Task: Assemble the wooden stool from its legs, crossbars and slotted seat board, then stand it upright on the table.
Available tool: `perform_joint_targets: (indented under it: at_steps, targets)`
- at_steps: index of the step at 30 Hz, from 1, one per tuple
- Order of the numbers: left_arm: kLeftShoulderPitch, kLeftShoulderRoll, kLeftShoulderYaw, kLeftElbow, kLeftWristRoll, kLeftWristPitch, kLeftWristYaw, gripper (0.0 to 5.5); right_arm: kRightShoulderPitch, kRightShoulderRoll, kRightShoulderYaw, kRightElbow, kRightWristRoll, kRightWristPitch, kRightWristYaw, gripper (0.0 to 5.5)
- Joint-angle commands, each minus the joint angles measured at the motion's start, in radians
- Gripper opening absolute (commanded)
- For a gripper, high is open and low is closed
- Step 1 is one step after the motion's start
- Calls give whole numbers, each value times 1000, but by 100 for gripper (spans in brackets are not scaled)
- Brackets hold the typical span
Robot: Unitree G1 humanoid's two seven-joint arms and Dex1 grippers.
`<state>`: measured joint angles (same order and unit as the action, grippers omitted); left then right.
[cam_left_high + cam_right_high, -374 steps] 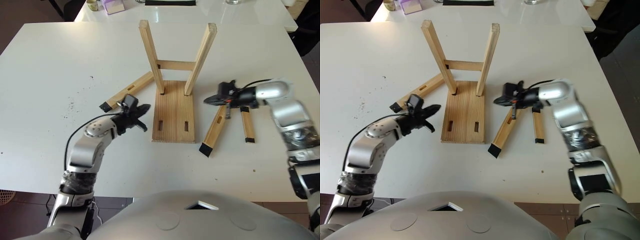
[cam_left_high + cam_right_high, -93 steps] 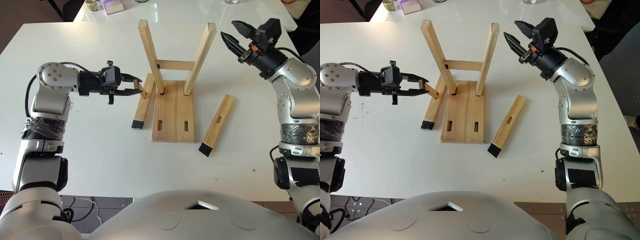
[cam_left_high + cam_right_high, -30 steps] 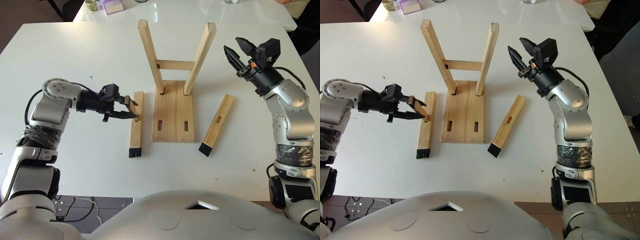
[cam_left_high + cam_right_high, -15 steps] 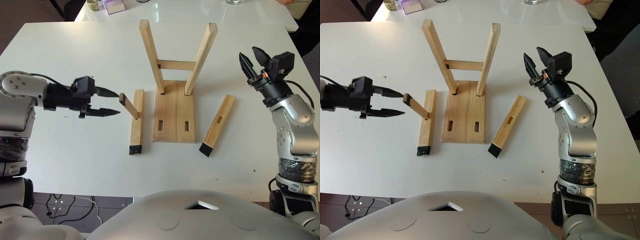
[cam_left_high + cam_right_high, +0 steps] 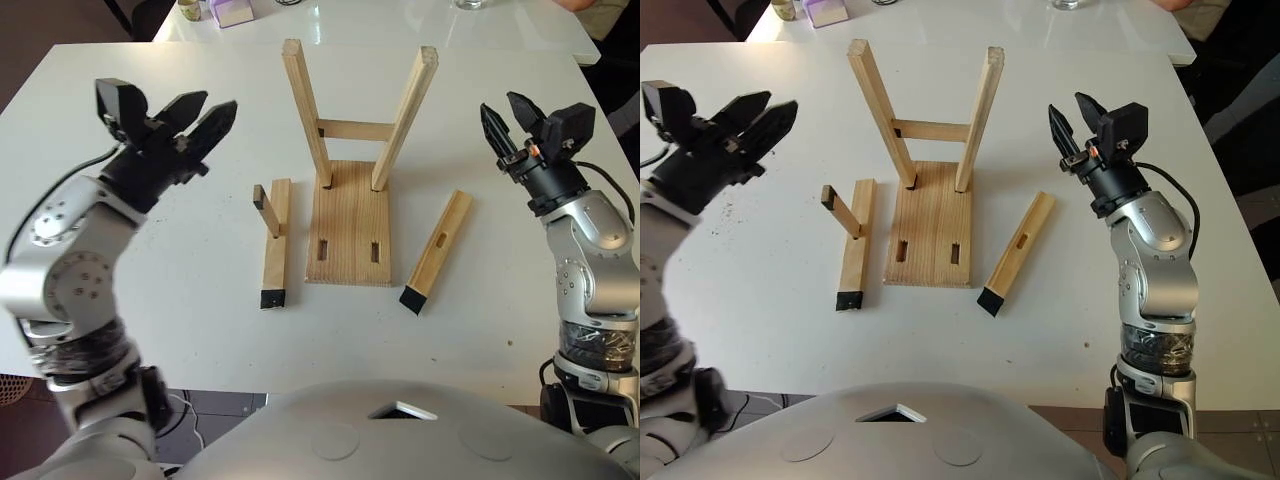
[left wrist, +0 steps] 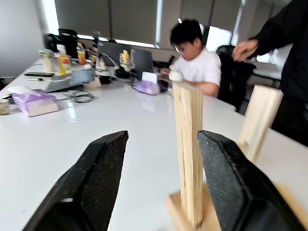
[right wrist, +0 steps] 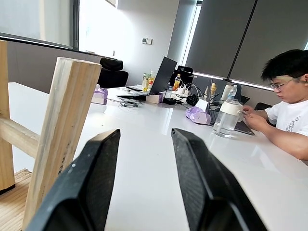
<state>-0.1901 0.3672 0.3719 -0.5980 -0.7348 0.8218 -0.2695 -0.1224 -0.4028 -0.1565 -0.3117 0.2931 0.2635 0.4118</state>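
Lifted left gripper (image 5: 215,103) away from the crossbar-fitted leg (image 5: 273,240), spread and empty like right gripper (image 5: 500,104). Second leg pair half done; next, probably join loose leg (image 5: 437,247) to it.

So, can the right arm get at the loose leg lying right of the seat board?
Probably yes. The right gripper is open and held up in the air, nothing stands between it and the loose leg, and the leg lies flat, apart from the seat board.
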Motion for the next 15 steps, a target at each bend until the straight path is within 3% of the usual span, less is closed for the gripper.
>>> perform_joint_targets:
  at_steps: [1, 5, 15]
  targets:
    - [1, -193, -180, -99, 135, -23, 272, 268, -74, 0, 35, 44, -1, 22, 17, 196]
    - [25, -241, -263, -117, 232, -57, 347, 268, -96, 7, 56, 76, -13, 11, 19, 196]
    - [-40, -248, -158, -117, 230, -98, 387, 268, -84, 35, 57, 85, -31, -13, -10, 196]
